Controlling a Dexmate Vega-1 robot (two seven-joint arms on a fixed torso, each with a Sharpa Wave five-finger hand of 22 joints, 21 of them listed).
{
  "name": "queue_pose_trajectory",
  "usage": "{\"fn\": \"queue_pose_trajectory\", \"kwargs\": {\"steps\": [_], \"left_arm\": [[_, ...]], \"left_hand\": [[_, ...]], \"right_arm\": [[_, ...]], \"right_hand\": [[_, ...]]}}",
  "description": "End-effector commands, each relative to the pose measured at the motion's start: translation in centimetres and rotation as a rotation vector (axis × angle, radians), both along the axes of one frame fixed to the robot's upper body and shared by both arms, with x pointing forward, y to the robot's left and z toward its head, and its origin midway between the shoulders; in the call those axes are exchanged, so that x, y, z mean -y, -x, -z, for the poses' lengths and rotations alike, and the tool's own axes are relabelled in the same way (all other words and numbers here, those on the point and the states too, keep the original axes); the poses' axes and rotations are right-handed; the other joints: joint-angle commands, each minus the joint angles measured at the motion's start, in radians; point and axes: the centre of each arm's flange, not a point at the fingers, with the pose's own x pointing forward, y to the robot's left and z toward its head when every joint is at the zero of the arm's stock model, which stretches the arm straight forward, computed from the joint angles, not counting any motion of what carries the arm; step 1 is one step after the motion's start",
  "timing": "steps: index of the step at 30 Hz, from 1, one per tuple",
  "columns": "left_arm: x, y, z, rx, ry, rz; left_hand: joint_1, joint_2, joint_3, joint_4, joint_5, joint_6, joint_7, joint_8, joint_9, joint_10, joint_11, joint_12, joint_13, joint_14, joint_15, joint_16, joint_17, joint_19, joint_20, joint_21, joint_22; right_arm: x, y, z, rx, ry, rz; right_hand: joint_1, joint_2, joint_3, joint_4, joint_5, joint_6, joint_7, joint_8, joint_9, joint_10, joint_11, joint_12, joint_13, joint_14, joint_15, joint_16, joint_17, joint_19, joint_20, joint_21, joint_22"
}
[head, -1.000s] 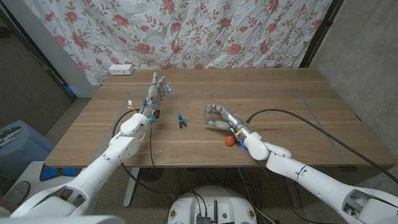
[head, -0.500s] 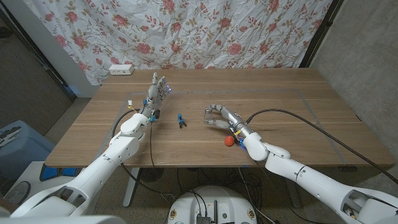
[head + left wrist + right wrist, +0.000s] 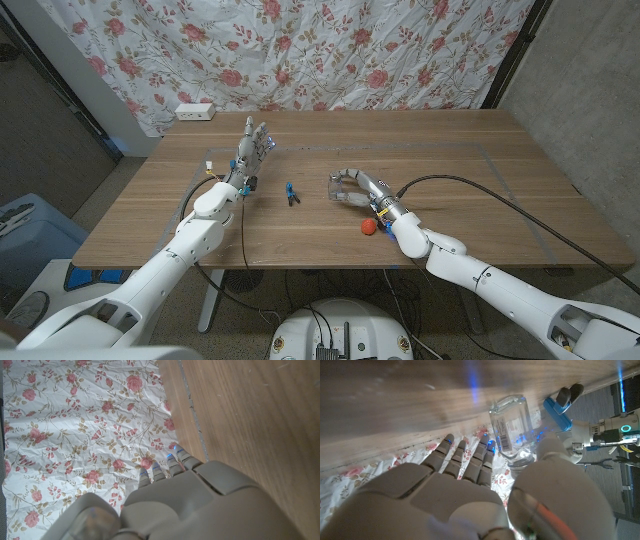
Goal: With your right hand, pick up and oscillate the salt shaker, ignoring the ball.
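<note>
- Right wrist view: the right hand (image 3: 470, 495) has its fingers (image 3: 462, 455) extended side by side, with the thumb set apart on the other side of a clear glass salt shaker with a barcode label (image 3: 512, 427). The shaker sits in the gap between thumb and fingers; whether they actually press on it cannot be told.
- Head view: the right hand (image 3: 358, 190) lies just right of the frame's centre, fingers curved round toward the left. The salt shaker (image 3: 336, 187) is a pale, barely visible shape between the fingertips.
- The shaker's base rests on the wooden table (image 3: 470, 170). In the wrist view its long axis runs away from the tabletop, so it appears to stand upright.
- The left hand (image 3: 250, 152) is raised in the upper left of centre, fingers straight, slightly spread and holding nothing.
- A small red-orange ball (image 3: 369, 227) lies on the table just below the right hand, beside the wrist.
- A small blue clip-like object (image 3: 291, 192) lies between the two hands, apart from both.
- A white power strip (image 3: 195, 111) sits at the table's far left corner.
- A floral curtain with pink roses (image 3: 330, 50) hangs behind the table, across the frame's top.
</note>
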Motion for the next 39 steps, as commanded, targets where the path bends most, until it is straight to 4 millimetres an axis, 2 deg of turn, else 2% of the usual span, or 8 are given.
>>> {"fn": "queue_pose_trajectory", "kwargs": {"steps": [1,3,14,28,39], "left_arm": [[0.0,0.0,0.0,0.000,0.000,0.000],[0.0,0.0,0.0,0.000,0.000,0.000],[0.0,0.0,0.0,0.000,0.000,0.000],[0.0,0.0,0.0,0.000,0.000,0.000],[0.0,0.0,0.0,0.000,0.000,0.000]], "left_hand": [[0.000,0.101,-0.002,0.006,0.008,0.000,-0.008,0.004,0.006,0.001,-0.007,0.008,0.004,0.001,-0.106,0.005,0.006,0.005,-0.024,0.005,0.005],[0.000,0.101,-0.002,0.006,0.008,0.000,-0.009,0.004,0.006,0.001,-0.008,0.008,0.004,0.001,-0.106,0.005,0.006,0.005,-0.024,0.005,0.005],[0.000,0.101,-0.002,0.006,0.008,0.001,-0.009,0.005,0.006,0.001,-0.006,0.008,0.004,0.001,-0.106,0.005,0.006,0.005,-0.024,0.005,0.005],[0.000,0.101,-0.002,0.006,0.008,0.001,-0.008,0.005,0.006,0.000,-0.006,0.008,0.004,0.000,-0.106,0.005,0.006,0.005,-0.023,0.005,0.005],[0.000,0.101,-0.002,0.006,0.008,-0.001,-0.010,0.004,0.006,0.000,-0.008,0.007,0.004,0.001,-0.106,0.005,0.006,0.005,-0.024,0.005,0.005]], "right_arm": [[0.2,-0.4,-0.3,0.000,0.006,0.015],[0.2,-0.5,-0.4,-0.001,0.004,0.018],[0.3,-0.9,-0.8,0.003,0.015,0.014],[0.7,-1.1,-1.3,0.019,0.010,0.016],[0.9,-0.7,-1.6,0.029,-0.014,0.005]], "right_hand": [[0.009,0.005,-0.006,0.007,0.005,0.033,-0.017,0.016,0.003,0.043,-0.015,0.006,0.001,0.030,-0.063,0.014,0.004,0.014,-0.002,-0.003,0.005],[0.012,0.008,-0.007,0.007,0.005,0.044,-0.026,0.021,0.003,0.056,-0.018,0.006,0.001,0.038,-0.065,0.018,0.004,0.018,-0.002,-0.003,0.005],[0.023,0.017,-0.018,0.012,0.005,0.120,-0.039,0.053,0.004,0.134,-0.021,0.005,0.001,0.085,-0.094,0.037,0.007,0.034,-0.004,-0.006,0.005],[0.059,0.030,-0.030,0.009,0.005,0.238,-0.061,0.107,0.007,0.259,-0.025,0.007,0.003,0.152,-0.134,0.067,0.012,0.062,-0.015,-0.007,0.005],[0.103,0.071,-0.028,0.010,0.001,0.323,-0.073,0.144,0.011,0.350,-0.026,0.006,0.004,0.193,-0.155,0.093,0.022,0.078,-0.028,-0.008,0.005]]}}
